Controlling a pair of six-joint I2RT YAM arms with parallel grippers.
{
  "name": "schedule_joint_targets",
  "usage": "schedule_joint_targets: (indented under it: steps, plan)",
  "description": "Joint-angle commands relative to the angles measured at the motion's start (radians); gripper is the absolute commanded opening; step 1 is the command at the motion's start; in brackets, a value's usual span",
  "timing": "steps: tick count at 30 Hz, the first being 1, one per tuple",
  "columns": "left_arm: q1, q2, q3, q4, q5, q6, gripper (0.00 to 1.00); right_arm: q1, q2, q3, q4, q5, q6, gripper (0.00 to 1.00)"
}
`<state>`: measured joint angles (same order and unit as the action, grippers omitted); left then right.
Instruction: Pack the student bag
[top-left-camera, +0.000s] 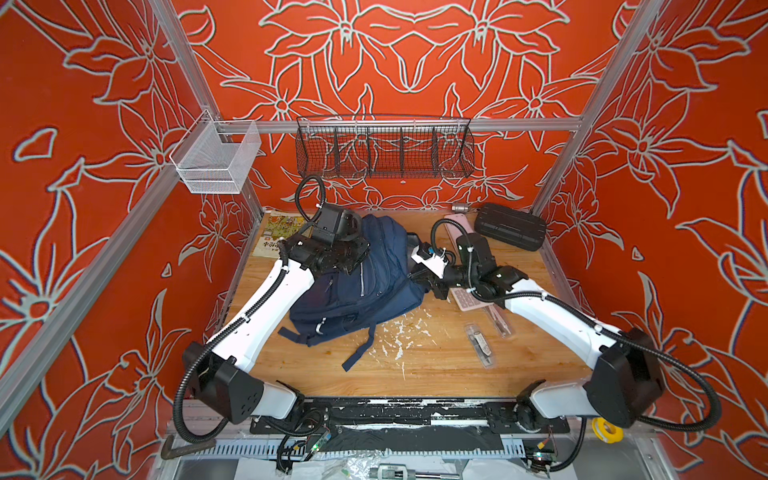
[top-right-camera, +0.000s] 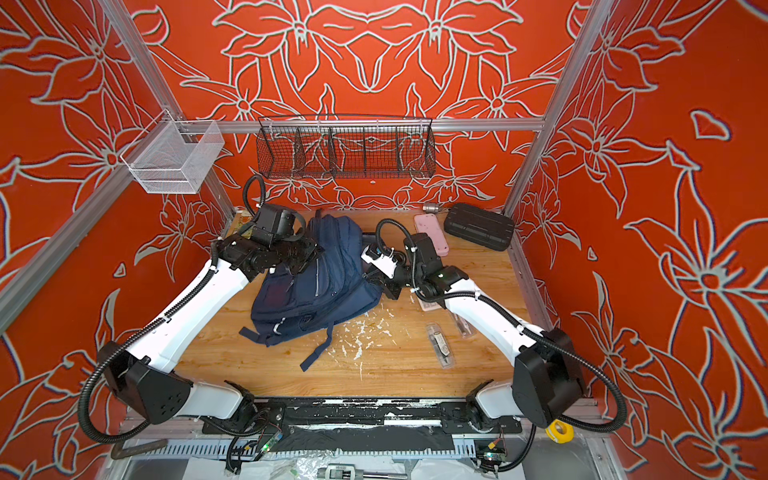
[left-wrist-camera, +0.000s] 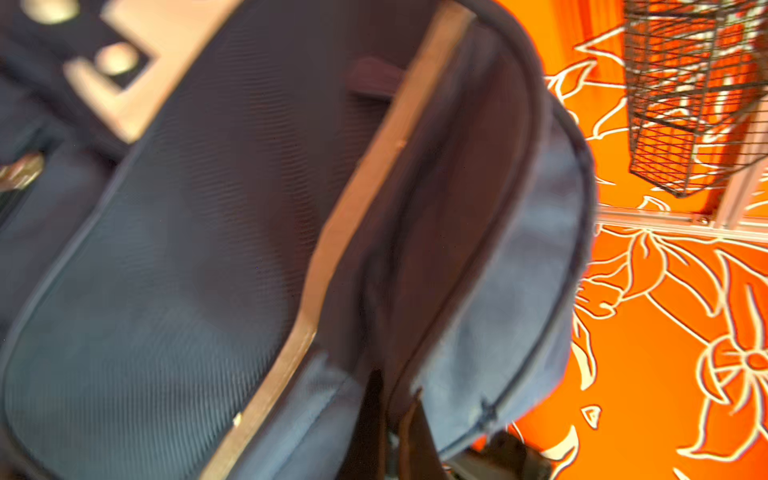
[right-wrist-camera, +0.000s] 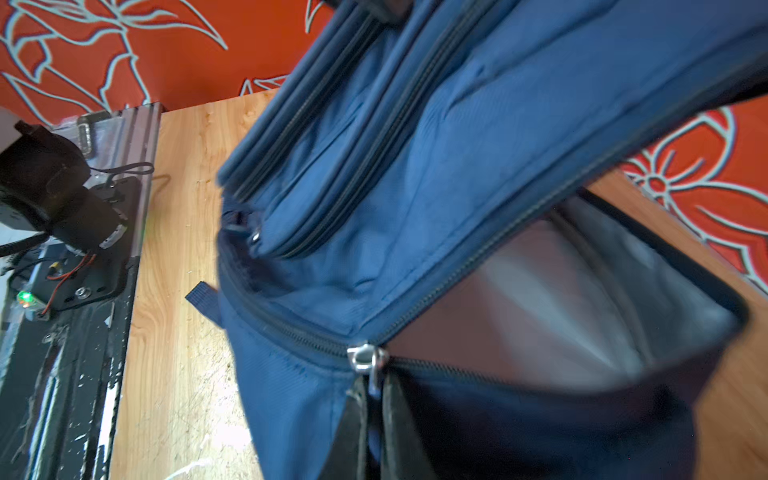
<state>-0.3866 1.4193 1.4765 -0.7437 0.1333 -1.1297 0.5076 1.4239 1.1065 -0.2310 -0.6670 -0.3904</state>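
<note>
The limp navy blue fabric student bag (top-left-camera: 357, 286) looks best held by seams: left tool (left-wrist-camera: 395, 409) pinches its rim, right tool (right-wrist-camera: 376, 415) pinches the small silver metal zip pull (right-wrist-camera: 365, 359)

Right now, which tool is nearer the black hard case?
Right. The right tool pinches the zipper pull on the student bag, on its side toward the black hard case; the left tool grips its opposite side.

no legible txt; booklet (top-left-camera: 274, 235) print too blurry.
</note>
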Motion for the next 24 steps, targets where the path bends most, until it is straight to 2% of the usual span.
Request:
schedule_joint_targets:
  steps: [1, 7, 10, 12, 14, 17, 21, 24]
  plan:
    - [0.003, -0.009, -0.004, -0.026, 0.031, -0.006, 0.0, -0.022, 0.036, 0.089, -0.108, -0.091, -0.122, 0.0]
    - [0.003, 0.109, 0.095, -0.041, 0.078, 0.093, 0.0, -0.022, 0.004, 0.054, -0.082, -0.096, -0.195, 0.0]
    - [0.003, 0.183, 0.186, -0.096, 0.114, 0.197, 0.19, -0.019, -0.014, 0.037, -0.071, -0.085, -0.215, 0.0]
    - [0.003, 0.214, 0.231, -0.13, 0.127, 0.26, 0.37, -0.02, -0.024, 0.028, -0.062, -0.079, -0.226, 0.0]
    - [0.002, 0.241, 0.283, -0.178, 0.121, 0.329, 0.47, -0.019, -0.035, 0.013, -0.046, -0.067, -0.233, 0.0]
    - [-0.002, 0.273, 0.347, -0.232, 0.116, 0.426, 0.56, -0.017, -0.045, 0.0, -0.032, -0.051, -0.238, 0.0]
    - [-0.022, 0.361, 0.481, -0.38, 0.088, 0.559, 0.59, -0.017, -0.051, -0.009, -0.022, -0.047, -0.245, 0.0]
    - [-0.054, 0.466, 0.634, -0.528, 0.041, 0.665, 0.6, -0.016, -0.061, -0.02, -0.001, -0.048, -0.246, 0.0]
